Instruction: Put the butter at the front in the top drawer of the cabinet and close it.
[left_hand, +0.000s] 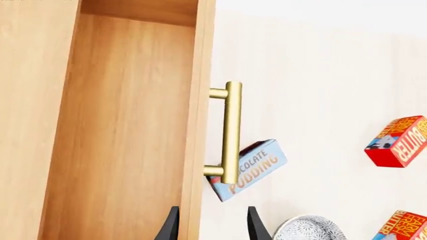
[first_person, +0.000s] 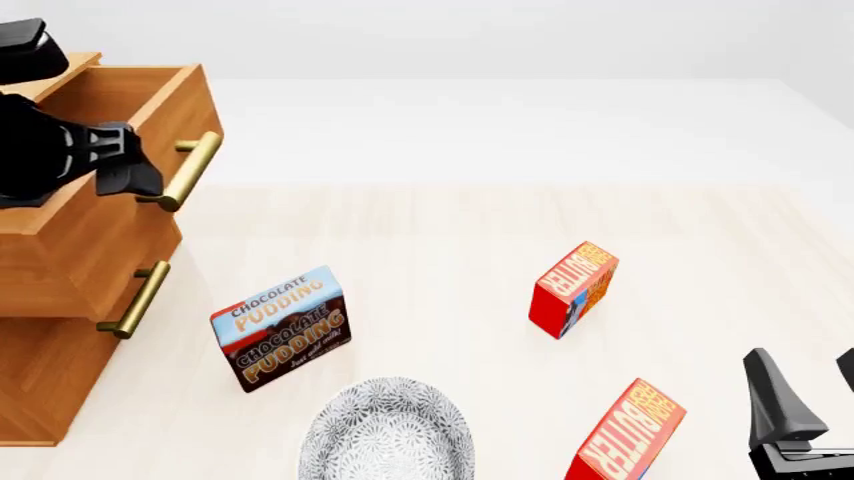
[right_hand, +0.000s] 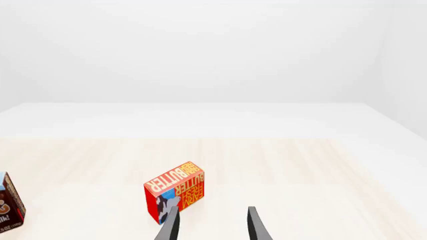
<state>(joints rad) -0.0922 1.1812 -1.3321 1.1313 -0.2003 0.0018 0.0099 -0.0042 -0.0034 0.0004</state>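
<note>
I see the top drawer (first_person: 127, 120) pulled out of the cabinet (first_person: 54, 300). My left gripper (left_hand: 213, 225) sits at that drawer's front, fingers apart on either side of the front panel, just short of the brass handle (left_hand: 230, 132). The butter at the front (first_person: 627, 435) lies on the table (first_person: 454, 220) well to the right of the cabinet, near my right gripper (first_person: 801, 400), whose fingers are spread with nothing between them. The second butter carton (first_person: 574, 288) stands farther back. The pudding box (first_person: 283, 327) is nearest the cabinet, with a patterned bowl (first_person: 387, 435) just in front of it.
</note>
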